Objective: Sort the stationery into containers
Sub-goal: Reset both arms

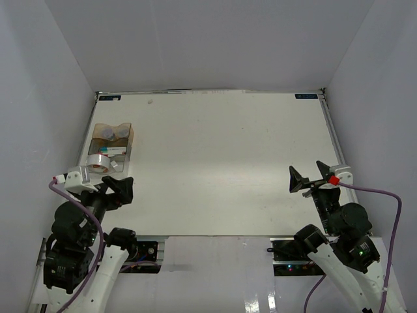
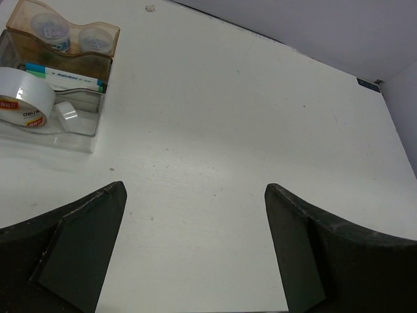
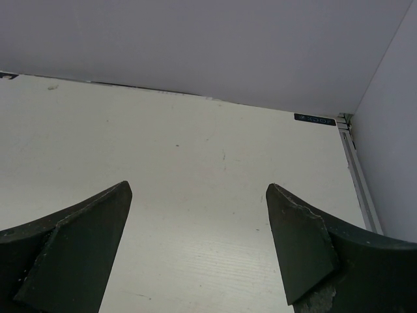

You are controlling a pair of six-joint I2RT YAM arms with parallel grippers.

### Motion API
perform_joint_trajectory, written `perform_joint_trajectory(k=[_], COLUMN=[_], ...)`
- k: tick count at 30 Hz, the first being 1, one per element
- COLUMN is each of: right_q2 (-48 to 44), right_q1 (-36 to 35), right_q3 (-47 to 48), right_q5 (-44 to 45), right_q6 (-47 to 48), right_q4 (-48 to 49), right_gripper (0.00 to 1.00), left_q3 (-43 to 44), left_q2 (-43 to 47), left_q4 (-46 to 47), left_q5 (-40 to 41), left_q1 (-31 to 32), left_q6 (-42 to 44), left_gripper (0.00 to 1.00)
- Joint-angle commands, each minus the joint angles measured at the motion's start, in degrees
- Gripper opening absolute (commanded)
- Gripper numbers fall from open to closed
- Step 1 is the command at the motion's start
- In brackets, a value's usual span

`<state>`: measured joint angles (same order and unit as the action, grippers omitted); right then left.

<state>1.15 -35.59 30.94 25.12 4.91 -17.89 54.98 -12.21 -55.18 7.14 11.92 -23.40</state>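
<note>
The amber-brown box (image 1: 131, 139) stands at the table's left edge, just beyond my left gripper (image 1: 118, 185). In the left wrist view, the box (image 2: 39, 51) holds two clear jars (image 2: 51, 27) (image 2: 96, 38) behind its wavy divider. In front of the divider lie markers (image 2: 65, 77) with blue and green caps showing, the large white tape roll (image 2: 23, 98) and a small white block (image 2: 65, 112). My left gripper (image 2: 195, 189) is open and empty over bare table. My right gripper (image 1: 307, 175) (image 3: 199, 189) is open and empty near the right edge.
White walls enclose the table on three sides. A metal rail (image 1: 333, 140) runs along the right edge, close to my right gripper. A small smudge (image 1: 151, 101) marks the far left of the white tabletop (image 1: 221, 156).
</note>
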Motion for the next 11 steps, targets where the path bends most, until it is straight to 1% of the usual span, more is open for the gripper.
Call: perform_joint_trajectory(k=[1,11], right_q2=[-0.53,1.57], right_q1=[0.26,0.26], right_q3=[-0.53,0.00], right_q5=[-0.16,-0.60], right_q6=[0.54,0.63], right_q4=[2.95,3.21], right_gripper=[0.90,0.90], left_q3=[-0.40,-1.45], left_q2=[-0.01,-0.45], left_q4=[-1.07,-1.07], left_q5=[0.33,-0.63], left_q1=[0.29,0.29], left_q6=[0.02,0.37], left_gripper=[0.98,0.98])
